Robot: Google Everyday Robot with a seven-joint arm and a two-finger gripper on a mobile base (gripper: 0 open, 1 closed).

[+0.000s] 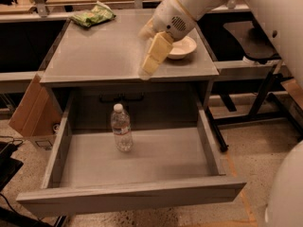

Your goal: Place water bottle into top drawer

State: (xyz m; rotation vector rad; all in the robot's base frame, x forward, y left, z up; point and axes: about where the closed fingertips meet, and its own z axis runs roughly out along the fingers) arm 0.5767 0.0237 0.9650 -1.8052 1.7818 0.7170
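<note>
The water bottle [121, 127], clear with a white cap and a thin label band, stands upright inside the open top drawer [132, 193], left of the middle and near its back. The drawer is pulled far out from the grey cabinet. My gripper [150, 60], with pale yellow fingers, hangs above the front edge of the cabinet's top, well above and to the right of the bottle. It holds nothing.
A green snack bag [93, 16] lies at the back left of the cabinet's tabletop [104, 51]. A white bowl [182, 47] sits at its right, just behind my gripper. A cardboard box [29, 112] leans at the cabinet's left. Dark table frames stand at the right.
</note>
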